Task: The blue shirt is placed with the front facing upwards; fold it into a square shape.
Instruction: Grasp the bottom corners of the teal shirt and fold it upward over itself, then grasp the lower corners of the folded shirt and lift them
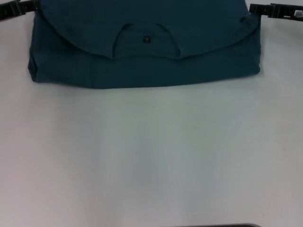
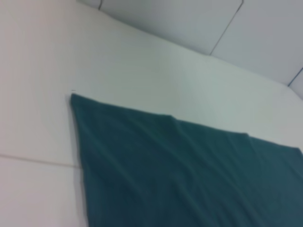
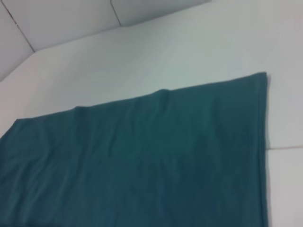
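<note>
— What is the blue shirt [image 1: 142, 56] made of, by the look of it?

— Soft woven or knitted cloth, matt, no sheen anywhere. Between the two grippers it lies in stacked layers with soft rounded edges; in the wrist views its surface [image 2: 189, 175] shows shallow ripples and low creases.

— And the small neck label [image 1: 146, 39]?

— A dark patch, too small to tell the material.

— The table [image 1: 151, 156]?

— Smooth, white, matt with a faint soft sheen; thin seams run across it beside the cloth.

— The grippers themselves?

— The left gripper [image 1: 16, 9] and right gripper [image 1: 277, 10] look like black, hard, matt plastic or metal; which one, I cannot tell.
</note>
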`<action>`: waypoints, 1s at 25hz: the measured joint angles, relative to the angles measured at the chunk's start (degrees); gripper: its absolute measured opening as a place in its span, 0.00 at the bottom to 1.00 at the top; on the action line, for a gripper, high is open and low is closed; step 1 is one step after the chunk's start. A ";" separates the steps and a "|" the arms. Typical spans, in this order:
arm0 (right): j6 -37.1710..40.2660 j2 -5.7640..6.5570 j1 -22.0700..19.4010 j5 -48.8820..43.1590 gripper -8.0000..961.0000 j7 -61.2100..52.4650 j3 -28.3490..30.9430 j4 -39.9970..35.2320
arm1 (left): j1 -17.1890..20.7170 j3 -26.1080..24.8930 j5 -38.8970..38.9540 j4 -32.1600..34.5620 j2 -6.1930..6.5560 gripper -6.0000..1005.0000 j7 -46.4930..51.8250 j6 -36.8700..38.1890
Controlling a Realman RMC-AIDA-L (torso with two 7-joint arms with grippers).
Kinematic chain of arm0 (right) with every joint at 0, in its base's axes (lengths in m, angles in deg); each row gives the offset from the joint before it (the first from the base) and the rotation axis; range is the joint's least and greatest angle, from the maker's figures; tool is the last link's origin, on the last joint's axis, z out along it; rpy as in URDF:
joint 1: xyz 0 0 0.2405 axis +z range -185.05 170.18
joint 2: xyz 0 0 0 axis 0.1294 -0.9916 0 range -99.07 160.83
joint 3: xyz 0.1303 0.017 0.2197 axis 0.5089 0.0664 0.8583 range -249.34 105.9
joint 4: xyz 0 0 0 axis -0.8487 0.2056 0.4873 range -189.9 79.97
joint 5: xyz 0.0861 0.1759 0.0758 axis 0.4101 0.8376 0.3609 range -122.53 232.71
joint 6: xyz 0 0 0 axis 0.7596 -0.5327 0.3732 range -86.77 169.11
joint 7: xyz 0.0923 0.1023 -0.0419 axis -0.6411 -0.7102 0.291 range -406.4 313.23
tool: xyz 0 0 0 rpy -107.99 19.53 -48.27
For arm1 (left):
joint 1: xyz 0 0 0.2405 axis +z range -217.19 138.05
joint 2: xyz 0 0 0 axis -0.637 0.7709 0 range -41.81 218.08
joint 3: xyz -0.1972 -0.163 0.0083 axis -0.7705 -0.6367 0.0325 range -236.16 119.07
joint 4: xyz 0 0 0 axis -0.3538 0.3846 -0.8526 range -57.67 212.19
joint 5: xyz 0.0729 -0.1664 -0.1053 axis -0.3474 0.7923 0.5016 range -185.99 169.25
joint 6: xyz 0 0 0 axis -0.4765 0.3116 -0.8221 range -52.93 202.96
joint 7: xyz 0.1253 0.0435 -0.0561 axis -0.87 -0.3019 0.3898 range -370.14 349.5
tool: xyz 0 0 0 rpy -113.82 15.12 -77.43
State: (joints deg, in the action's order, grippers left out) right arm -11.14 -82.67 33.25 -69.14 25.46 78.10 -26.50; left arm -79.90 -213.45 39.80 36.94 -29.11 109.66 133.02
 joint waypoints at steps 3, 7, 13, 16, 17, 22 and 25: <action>-1.00 0.08 -0.56 0.06 0.55 -0.20 0.21 1.37 | 1.03 0.13 1.04 -3.26 -0.84 0.45 0.40 2.05; -4.66 0.24 -2.28 1.97 0.64 -0.31 0.49 3.65 | 2.19 0.18 3.19 -6.03 -1.05 0.62 0.63 5.81; -13.97 0.67 -6.41 3.30 0.64 -1.60 0.11 7.73 | 3.79 0.28 3.94 -7.98 -1.13 0.78 0.22 12.03; -18.11 1.64 -8.48 3.09 0.64 -1.94 -0.08 8.34 | 4.97 0.28 4.01 -8.84 -1.22 0.83 0.12 14.67; -19.39 2.03 -9.27 3.07 0.64 -2.34 -0.15 8.55 | 5.26 0.31 4.05 -9.07 -1.29 0.85 0.11 15.20; -24.10 3.75 -12.02 0.55 0.64 -6.91 -0.78 9.55 | 7.16 0.31 4.30 -9.92 -2.19 0.86 -0.73 18.08; -26.17 4.19 -12.23 -3.04 0.64 -9.91 -0.92 10.17 | 7.85 0.32 4.37 -10.09 -2.66 0.86 -2.35 19.97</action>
State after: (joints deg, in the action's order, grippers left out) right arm -37.31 -78.48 21.02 -72.19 15.55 77.18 -16.33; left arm -72.06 -213.13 44.17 26.85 -31.77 107.32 153.00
